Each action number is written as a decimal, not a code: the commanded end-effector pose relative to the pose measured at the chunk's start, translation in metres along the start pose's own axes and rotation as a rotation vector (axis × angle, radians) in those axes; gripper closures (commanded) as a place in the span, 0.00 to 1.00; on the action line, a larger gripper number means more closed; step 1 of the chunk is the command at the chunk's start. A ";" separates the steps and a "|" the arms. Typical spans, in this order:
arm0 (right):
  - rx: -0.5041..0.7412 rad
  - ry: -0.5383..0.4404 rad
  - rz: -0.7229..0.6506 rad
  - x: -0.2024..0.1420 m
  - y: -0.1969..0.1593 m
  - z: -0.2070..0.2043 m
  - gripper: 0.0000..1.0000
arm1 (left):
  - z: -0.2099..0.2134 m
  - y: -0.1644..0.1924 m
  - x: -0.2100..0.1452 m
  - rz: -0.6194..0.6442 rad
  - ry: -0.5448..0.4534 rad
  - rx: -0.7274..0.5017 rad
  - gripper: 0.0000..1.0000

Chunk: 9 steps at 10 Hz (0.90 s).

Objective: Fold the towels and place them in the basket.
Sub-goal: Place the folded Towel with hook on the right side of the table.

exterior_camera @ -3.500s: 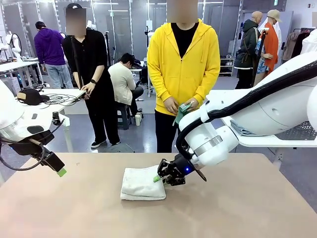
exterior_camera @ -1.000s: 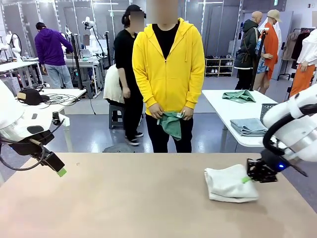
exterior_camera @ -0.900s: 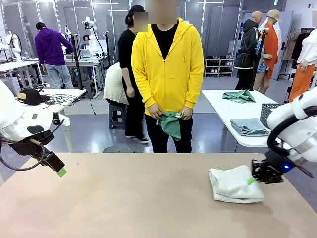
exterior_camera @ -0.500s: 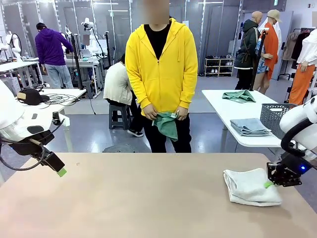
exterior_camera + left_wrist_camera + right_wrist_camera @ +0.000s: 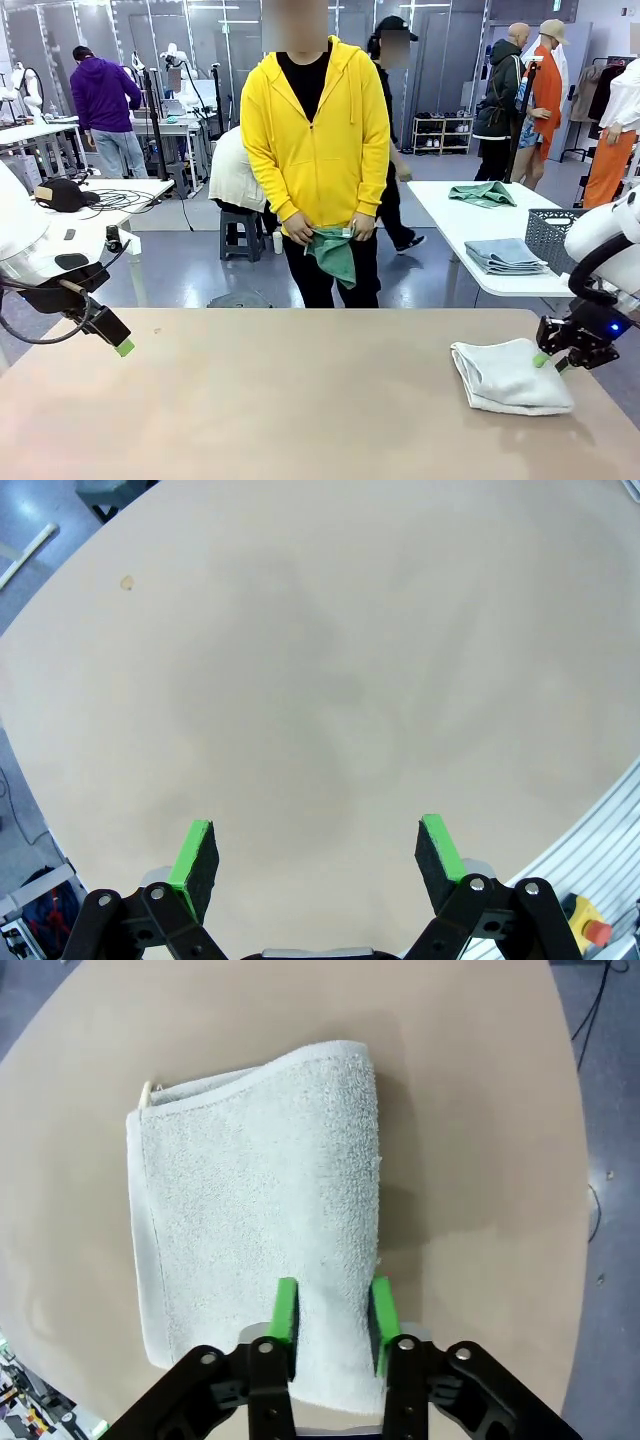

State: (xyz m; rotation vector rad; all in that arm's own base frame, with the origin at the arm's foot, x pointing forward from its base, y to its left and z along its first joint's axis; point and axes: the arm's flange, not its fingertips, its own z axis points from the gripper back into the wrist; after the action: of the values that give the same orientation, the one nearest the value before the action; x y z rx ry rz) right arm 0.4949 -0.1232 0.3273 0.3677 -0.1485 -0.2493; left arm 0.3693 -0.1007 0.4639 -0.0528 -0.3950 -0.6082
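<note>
Now farther right, off-white towel between jaws of right gripper.

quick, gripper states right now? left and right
Left gripper: open, holding nothing.
Right gripper: open around the edge of the off-white towel.

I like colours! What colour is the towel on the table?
The towel is off-white; right wrist view.

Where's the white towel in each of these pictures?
Front: towel at lower right on the table, by the right gripper.
Right wrist: towel in the centre, near edge between that gripper's pads.
Left wrist: table beyond the left gripper.
Shared landmark: right gripper's green pads at the towel's edge.
</note>
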 end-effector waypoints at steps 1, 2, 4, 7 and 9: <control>-0.061 -0.021 -0.005 -0.001 0.003 0.024 0.00 | 0.000 0.000 0.001 0.003 0.004 0.014 0.00; -0.074 -0.044 0.012 -0.002 0.009 0.038 0.00 | 0.000 0.000 0.001 0.003 0.004 0.014 0.00; -0.079 -0.082 0.083 -0.009 0.028 0.057 0.16 | 0.000 0.000 0.001 0.003 0.004 0.014 0.00; -0.098 -0.126 0.201 -0.026 0.051 0.071 0.00 | 0.000 0.000 0.001 0.003 0.004 0.014 0.00; -0.088 -0.123 0.267 -0.030 0.063 0.065 0.00 | 0.000 0.000 0.001 0.003 0.004 0.014 0.00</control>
State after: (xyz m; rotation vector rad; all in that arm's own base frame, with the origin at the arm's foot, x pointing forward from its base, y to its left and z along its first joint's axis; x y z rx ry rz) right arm 0.4707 -0.0823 0.4168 0.2563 -0.2868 -0.0538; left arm 0.3693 -0.1008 0.4639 -0.0529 -0.3950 -0.6083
